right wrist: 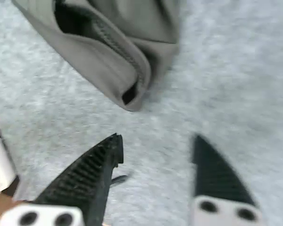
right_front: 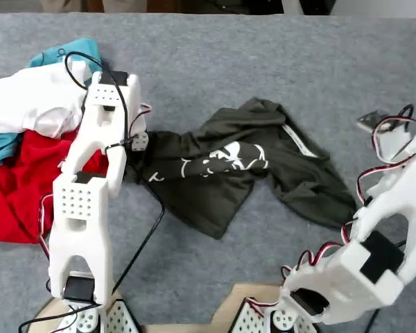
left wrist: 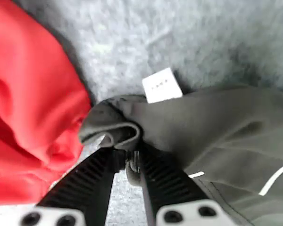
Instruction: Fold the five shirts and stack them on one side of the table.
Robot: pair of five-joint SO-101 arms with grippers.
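Left gripper point(left wrist: 129, 159) is clamped on a bunched edge of the dark olive shirt point(right_front: 243, 166), with the fabric curled over right at the tips. A white label point(left wrist: 162, 84) sticks out just beside the pinch. The olive shirt lies crumpled mid-table on the grey table point(right_front: 263, 62), white print facing up. Its pinched end nearly touches the red shirt point(right_front: 21, 180). The red shirt sits in a heap at the left arm's side of the table, with the white shirt point(right_front: 28, 97) on top of it and the teal shirt point(right_front: 62, 52) poking out from under the white one. Right gripper point(right wrist: 155, 150) has its jaws spread wide, holding nothing, over bare table. It is near a folded end of the olive shirt but not touching it.
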